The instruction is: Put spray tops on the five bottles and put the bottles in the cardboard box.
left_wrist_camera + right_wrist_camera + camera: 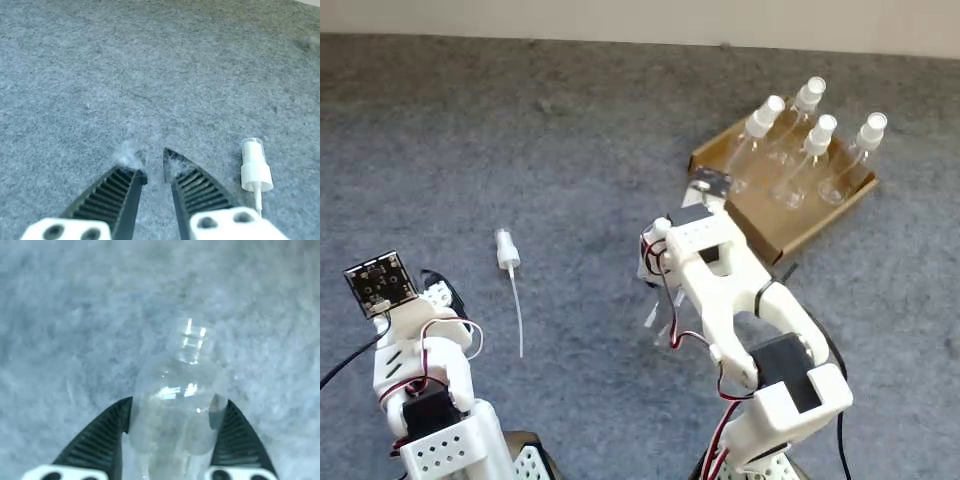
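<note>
A clear, uncapped bottle (175, 390) is clamped between the jaws of the right gripper (177, 405), over the grey carpet (470, 130). The left gripper (154, 167) is held low, its jaws slightly apart and empty, with 1 loose spray top (256, 172) lying just beside it. 4 capped bottles (800, 150) are laid in the cardboard box (770, 238).

A slip is judged possible: the smooth bottle could be twisted or dropped when the top is pressed in, and the long dip tube could be bent against the neck.

From above, the held bottle is largely hidden under the arm. Its lower end is cut off in the right wrist view.
</note>
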You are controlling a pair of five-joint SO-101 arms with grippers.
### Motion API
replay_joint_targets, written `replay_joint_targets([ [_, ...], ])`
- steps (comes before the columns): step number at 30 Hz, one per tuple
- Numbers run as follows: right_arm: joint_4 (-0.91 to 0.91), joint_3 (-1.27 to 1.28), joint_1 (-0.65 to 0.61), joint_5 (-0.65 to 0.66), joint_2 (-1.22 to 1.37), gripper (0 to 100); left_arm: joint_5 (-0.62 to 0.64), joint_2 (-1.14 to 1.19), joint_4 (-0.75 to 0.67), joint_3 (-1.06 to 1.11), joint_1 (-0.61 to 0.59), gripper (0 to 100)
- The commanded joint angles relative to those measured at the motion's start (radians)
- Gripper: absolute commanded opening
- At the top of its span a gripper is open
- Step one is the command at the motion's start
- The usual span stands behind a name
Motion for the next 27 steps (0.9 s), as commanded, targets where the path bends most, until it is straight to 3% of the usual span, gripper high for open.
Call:
replay_joint_targets([
  [1, -0.007, -0.045, -0.004, 0.195, -0.059, 9.8, -0.011, -0.005, 0.002, 0.019, 0.019, 1],
  [5, -0.007, -0.044, -0.002, 0.419, -0.061, 9.8, -0.011, -0.005, 0.002, 0.019, 0.019, 1],
  [12, -0.001, -0.044, 0.002, 0.971, -0.064, 9.8, -0.011, -0.005, 0.002, 0.019, 0.019, 1],
  [15, -0.001, -0.039, 0.001, 1.151, -0.058, 9.8, -0.011, -0.005, 0.002, 0.019, 0.019, 1],
  [19, 0.001, -0.007, 0.001, 1.234, -0.064, 9.8, -0.011, -0.005, 0.002, 0.019, 0.019, 1],
  [27, 0.001, -0.002, 0.001, 1.244, -0.065, 11.8, -0.011, -0.005, 0.002, 0.019, 0.021, 1],
])
